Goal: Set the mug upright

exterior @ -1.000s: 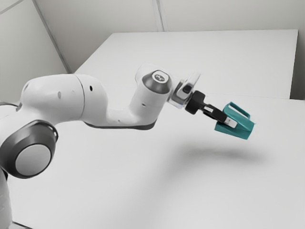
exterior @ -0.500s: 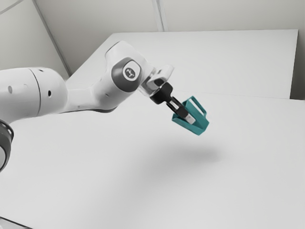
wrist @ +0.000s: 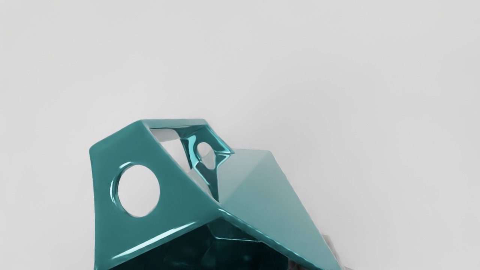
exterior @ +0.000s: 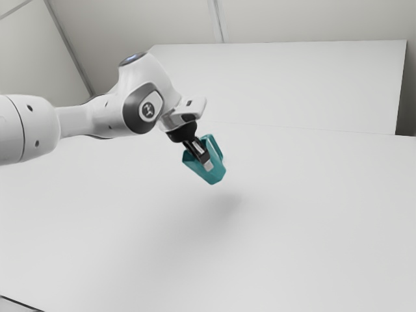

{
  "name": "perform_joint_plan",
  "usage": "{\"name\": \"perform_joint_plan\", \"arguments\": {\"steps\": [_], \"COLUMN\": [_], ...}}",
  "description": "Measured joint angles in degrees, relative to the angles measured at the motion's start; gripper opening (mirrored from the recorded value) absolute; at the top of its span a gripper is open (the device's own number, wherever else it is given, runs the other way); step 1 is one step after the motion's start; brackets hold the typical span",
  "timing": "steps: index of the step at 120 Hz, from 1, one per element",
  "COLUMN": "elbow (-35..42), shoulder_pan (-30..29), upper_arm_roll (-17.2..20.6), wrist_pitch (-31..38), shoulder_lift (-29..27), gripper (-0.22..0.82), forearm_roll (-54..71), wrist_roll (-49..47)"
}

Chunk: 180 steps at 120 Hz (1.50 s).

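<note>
By the gripper (exterior: 207, 166), its jaws closed on it, the mug (exterior: 214, 174) is held above the table (exterior: 312, 227), tilted, its mouth turned toward the jaws. The grip looks secured; levelling and setting down seem left to be done, hindered by that tilt. Beyond the table, a wall (exterior: 312, 19) is seen.

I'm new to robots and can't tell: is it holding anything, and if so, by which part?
Yes: the gripper holds the teal mug by its side wall, near the open end, not by the handle.
</note>
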<state>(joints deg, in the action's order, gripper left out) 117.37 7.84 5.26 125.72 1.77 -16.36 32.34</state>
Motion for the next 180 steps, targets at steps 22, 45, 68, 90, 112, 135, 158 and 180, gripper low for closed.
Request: {"name": "perform_joint_plan", "arguments": {"steps": [22,45,68,90,112,135,158,180], "elbow": [5.77,9.67,12.81,15.55,18.24,19.82,20.49,20.50], "shoulder_pan": [-2.25,-3.68,-5.56,-6.40,-7.59,-7.87,-7.89,-7.86], "upper_arm_roll": [0.01,-0.07,-0.16,-0.28,-0.27,-0.30,-0.25,-0.25], "wrist_pitch": [-0.02,-0.21,-0.50,-0.57,-0.63,-0.36,-0.03,0.45], "shoulder_lift": [-4.08,-6.87,-8.46,-9.82,-10.99,-11.10,-10.73,-9.11], "gripper": [-0.18,-0.18,-0.18,-0.18,-0.18,-0.18,-0.18,-0.18], "forearm_roll": [3.01,7.04,11.65,14.15,16.41,17.48,19.23,20.54], "wrist_roll": [-4.30,-8.05,-12.08,-15.81,-19.26,-22.65,-26.29,-29.61]}}
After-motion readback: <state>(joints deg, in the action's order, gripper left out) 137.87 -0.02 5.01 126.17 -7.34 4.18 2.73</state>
